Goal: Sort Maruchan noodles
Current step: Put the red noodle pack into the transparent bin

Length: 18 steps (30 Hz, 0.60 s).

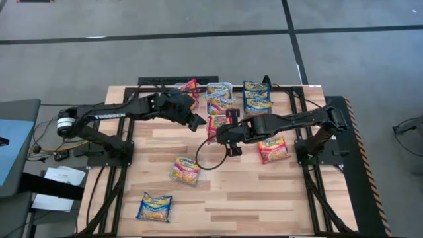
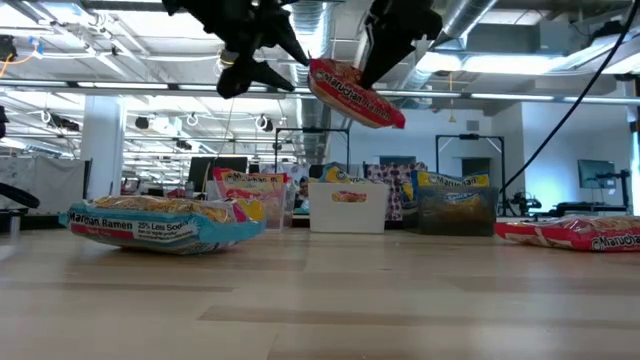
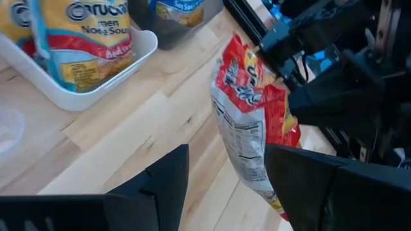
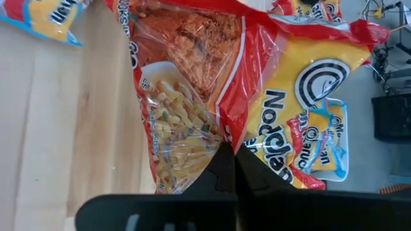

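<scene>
Wooden table (image 1: 264,192) has noodle packets scattered on it. Above its middle, the right gripper (image 1: 223,132) pinches a red noodle packet (image 2: 355,92) in the air. Just left, the left gripper (image 1: 197,121) has open fingers.

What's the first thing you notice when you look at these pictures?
A red noodle packet hangs in the air above the middle of the table, pinched in the right pincer. The left pincer hovers open right beside it. At the table's far edge stand bins stuffed with more packets, such as the white bin, and a blue packet lies alone near the front edge.
</scene>
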Tool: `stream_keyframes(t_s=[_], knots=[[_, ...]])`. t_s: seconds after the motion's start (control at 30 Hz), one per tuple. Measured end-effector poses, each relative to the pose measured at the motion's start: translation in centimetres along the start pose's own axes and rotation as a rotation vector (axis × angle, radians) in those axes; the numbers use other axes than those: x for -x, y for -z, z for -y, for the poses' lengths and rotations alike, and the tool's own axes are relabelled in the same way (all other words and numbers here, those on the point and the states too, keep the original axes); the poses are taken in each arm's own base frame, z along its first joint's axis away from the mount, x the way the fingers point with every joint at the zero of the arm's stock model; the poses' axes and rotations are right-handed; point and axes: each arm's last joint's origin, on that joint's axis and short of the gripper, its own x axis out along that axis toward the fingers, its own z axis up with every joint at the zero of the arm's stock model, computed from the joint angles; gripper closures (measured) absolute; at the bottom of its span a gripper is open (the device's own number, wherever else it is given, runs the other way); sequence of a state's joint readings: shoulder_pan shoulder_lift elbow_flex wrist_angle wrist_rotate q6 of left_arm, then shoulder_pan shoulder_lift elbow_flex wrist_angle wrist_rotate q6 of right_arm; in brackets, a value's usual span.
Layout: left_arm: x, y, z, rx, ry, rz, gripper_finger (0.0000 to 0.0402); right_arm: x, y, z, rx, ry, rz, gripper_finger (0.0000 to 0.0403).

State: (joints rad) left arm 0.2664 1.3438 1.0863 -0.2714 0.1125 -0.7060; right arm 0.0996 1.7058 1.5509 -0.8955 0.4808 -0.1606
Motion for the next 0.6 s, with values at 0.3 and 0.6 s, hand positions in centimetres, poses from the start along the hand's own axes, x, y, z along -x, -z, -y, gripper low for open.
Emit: stream_keyframes(t_s=[0.3,0.6], knots=[[-2.4,-1.1,-1.2,-0.052,0.085,-0.003,0.0212,-0.8,0.4,1.6,-0.006,0.032,-0.026,0.0401],[-3.6,-1.7,-2.3,-0.038,0.166,-0.037,0.0212,-0.9,0.4,1.8,-0.009,0.050,-0.033,0.0400]])
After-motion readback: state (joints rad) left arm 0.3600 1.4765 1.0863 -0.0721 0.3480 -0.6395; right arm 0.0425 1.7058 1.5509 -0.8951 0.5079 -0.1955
